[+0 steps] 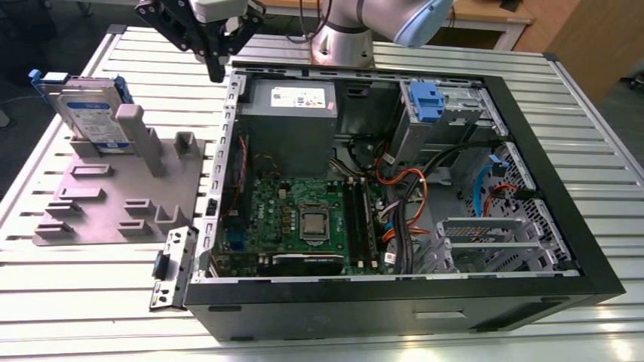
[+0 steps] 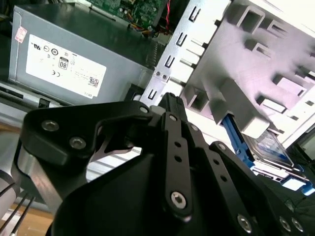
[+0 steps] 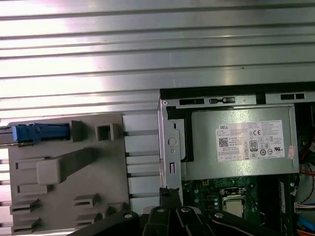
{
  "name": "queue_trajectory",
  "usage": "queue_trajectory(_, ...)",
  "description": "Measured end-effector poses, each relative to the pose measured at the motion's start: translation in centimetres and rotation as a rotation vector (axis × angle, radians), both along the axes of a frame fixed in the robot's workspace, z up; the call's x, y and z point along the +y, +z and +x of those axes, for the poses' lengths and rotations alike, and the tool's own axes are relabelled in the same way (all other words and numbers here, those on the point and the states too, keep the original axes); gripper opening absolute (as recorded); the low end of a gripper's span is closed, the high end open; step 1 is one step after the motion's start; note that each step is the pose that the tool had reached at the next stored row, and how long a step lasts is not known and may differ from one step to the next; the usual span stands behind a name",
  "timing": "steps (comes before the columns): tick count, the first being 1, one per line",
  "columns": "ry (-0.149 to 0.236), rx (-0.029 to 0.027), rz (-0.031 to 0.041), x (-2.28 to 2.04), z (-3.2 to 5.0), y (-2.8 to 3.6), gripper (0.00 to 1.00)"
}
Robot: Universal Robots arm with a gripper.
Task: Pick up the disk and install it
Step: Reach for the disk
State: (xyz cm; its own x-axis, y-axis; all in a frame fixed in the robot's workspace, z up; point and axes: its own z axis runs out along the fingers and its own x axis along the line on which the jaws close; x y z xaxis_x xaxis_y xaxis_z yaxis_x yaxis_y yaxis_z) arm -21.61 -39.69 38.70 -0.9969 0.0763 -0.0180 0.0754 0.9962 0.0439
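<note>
gripper (image 1: 216, 73) closed, disk (image 1: 92, 118) standing on plate (image 1: 105, 190)

Exterior view overlooks computer case (image 1: 403, 298), both wrist views close, sharing power supply (image 3: 236, 167) (image 2: 74, 64)

The computer case (image 1: 382, 309) is lying open on the table (image 1: 81, 302). On the exterior view's left, just beside the case, the plate (image 1: 111, 207) is lying flat, and the disk (image 1: 93, 115) is standing on its far end (propped among pegs). The gripper (image 1: 216, 74) is hanging over the case's far-left corner, and the power supply (image 1: 292, 113) is sitting inside it.
</note>
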Motion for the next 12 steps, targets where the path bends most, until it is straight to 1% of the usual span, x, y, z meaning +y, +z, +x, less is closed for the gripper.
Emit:
queue_trajectory(8, 0.0, 0.0, -0.0001, 0.0, -0.03, 0.0, 0.11)
queue_trajectory(10, 0.0, 0.0, -0.0001, 0.01, -0.32, 0.0, 0.11)
queue_trajectory(12, 0.0, 0.0001, 0.0, 0.01, -0.41, 0.0, 0.11)
